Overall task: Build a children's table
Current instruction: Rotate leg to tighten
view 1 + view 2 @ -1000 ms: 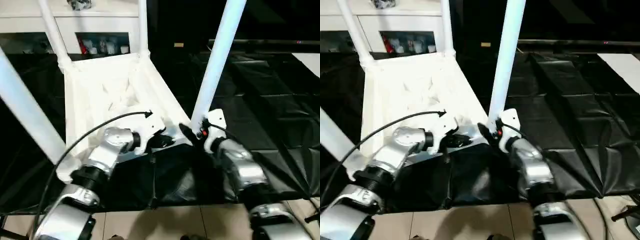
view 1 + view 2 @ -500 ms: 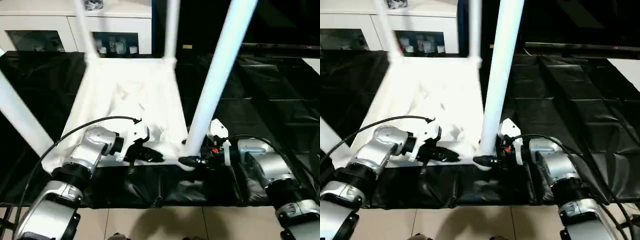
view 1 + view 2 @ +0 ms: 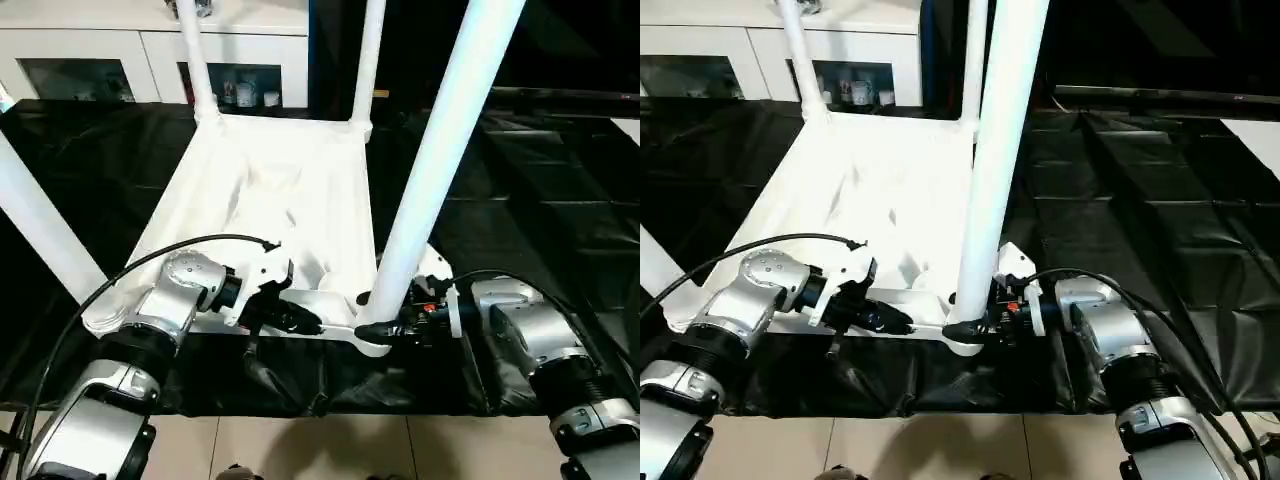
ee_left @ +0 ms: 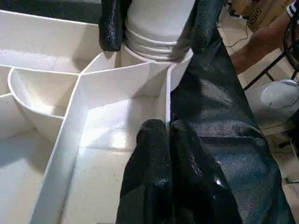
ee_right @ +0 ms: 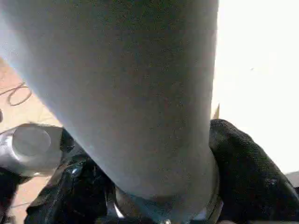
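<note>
The children's table lies upside down on a black sheet, its white tabletop (image 3: 280, 190) showing its ribbed underside. Four white tube legs stand up from the corner sockets. The near right leg (image 3: 440, 150) rises beside my right gripper (image 3: 372, 325), whose black fingers (image 5: 243, 177) clasp the base of that leg just above its socket. My left gripper (image 3: 305, 320) is shut on the thin near rim wall of the tabletop (image 4: 140, 74). In the left wrist view the right gripper (image 4: 156, 28) hugs the leg base from both sides.
A white cabinet (image 3: 100, 40) with glass doors stands behind the table. The black sheet (image 3: 520, 180) spreads out to the right, with tiled floor (image 3: 330, 450) at the front. A person's arm (image 4: 261, 42) and a chair show near the corner. A black cable (image 3: 180, 250) loops over my left forearm.
The whole picture has shifted with the camera. My right gripper's fingers have swung round and drawn in around the base of the near right leg. My left gripper stays on the rim.
</note>
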### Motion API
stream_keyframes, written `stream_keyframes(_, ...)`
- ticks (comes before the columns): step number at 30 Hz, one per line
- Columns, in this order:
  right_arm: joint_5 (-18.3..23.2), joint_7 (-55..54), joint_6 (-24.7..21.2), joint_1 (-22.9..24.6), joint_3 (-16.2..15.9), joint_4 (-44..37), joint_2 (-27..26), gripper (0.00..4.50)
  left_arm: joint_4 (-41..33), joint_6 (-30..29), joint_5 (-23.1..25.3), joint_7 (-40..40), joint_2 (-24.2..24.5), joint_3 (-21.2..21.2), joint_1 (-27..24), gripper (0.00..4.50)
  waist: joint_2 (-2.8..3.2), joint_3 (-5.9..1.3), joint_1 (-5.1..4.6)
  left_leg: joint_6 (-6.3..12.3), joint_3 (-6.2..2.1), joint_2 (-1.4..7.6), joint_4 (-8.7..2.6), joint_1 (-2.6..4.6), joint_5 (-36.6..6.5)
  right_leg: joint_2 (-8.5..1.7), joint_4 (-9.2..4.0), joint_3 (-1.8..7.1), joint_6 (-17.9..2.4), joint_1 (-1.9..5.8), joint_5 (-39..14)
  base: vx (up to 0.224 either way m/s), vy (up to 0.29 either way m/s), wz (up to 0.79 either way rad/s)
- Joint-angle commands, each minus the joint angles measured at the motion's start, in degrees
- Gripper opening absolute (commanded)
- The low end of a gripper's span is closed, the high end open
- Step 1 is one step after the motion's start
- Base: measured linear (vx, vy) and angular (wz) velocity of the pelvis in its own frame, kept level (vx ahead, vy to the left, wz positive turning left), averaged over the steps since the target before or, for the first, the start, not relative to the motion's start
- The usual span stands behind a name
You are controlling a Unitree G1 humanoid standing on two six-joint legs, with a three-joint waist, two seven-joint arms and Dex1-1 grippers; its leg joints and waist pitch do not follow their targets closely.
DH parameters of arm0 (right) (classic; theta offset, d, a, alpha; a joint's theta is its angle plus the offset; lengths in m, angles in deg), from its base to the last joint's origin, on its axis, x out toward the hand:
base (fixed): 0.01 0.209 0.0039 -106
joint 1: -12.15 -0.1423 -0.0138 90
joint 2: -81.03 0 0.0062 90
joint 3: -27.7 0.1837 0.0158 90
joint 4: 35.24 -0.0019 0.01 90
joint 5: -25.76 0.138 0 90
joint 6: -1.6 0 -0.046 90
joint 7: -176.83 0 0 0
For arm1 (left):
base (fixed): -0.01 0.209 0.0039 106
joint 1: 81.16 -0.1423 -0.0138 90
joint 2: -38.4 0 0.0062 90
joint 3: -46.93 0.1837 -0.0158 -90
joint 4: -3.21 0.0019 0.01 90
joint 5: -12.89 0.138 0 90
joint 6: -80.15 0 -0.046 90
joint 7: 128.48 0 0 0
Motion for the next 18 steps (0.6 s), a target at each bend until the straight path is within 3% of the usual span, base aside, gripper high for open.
stream_keyframes(1,-0.22,-8.07,2.20,0.26,0.87,-0.23,-4.44,2.68,-0.14,0.52,1.23,8.26,-2.01,-0.57,2.44,0.00,0.03,-3.84,-0.31,1.76,0.58,0.29,-4.02,0.56,-13.55,-2.86,-3.89,2.02,-11.50,3.01,-17.34,0.000,0.000,0.00)
stream_keyframes(3,-1.37,-15.35,4.21,-0.62,3.27,2.32,-5.82,2.67,-0.47,-0.28,1.60,12.07,-2.91,-1.51,2.33,0.00,-0.25,-3.80,-0.65,0.95,0.43,0.12,-4.16,0.70,-14.95,-2.83,-4.32,1.86,-10.23,3.02,-20.86,0.000,0.000,0.00)
stream_keyframes(6,-1.88,-22.06,5.72,-1.27,5.75,4.73,-6.99,2.66,-1.76,-1.28,1.68,15.48,-4.27,-2.27,1.81,0.00,-0.19,-3.76,-1.55,0.09,0.31,0.00,-4.18,0.59,-16.01,-2.91,-4.61,1.84,-9.46,2.95,-23.01,0.000,0.000,0.00)
stream_keyframes(9,-1.97,-26.12,6.09,-1.26,7.17,5.61,-7.87,2.64,-3.02,-2.09,1.92,17.77,-5.40,-2.47,1.17,0.00,-0.20,-3.83,-2.46,1.00,0.38,-0.09,-4.04,0.36,-15.23,-2.64,-4.46,1.93,-10.18,3.02,-20.33,0.000,0.000,0.00)
stream_keyframes(12,-3.00,-40.58,7.10,-1.07,10.74,7.43,-11.58,2.64,-6.28,-4.89,3.45,26.78,-10.20,-2.72,-0.54,0.00,-0.06,-4.04,-2.96,1.37,0.39,0.13,-3.94,0.17,-12.74,-2.72,-3.93,2.01,-11.49,3.17,-16.01,0.000,0.000,0.00)
stream_keyframes(16,-3.81,-46.10,9.07,-0.41,11.47,7.42,-14.91,2.64,-6.78,-4.72,3.98,30.60,-13.07,-1.92,-1.22,0.00,-0.34,-4.17,-3.14,2.67,0.66,-0.24,-3.70,0.05,-11.02,-2.46,-3.94,2.00,-11.74,3.28,-13.82,0.000,0.000,0.00)
stream_keyframes(18,-4.32,-47.72,11.18,-0.03,11.36,7.47,-16.06,3.19,-6.53,-4.42,3.76,31.40,-13.56,-1.66,-1.27,0.00,-0.30,-4.25,-3.08,3.13,0.63,-0.27,-3.71,0.03,-10.59,-2.47,-3.92,1.97,-11.70,3.41,-13.34,0.000,0.000,0.00)
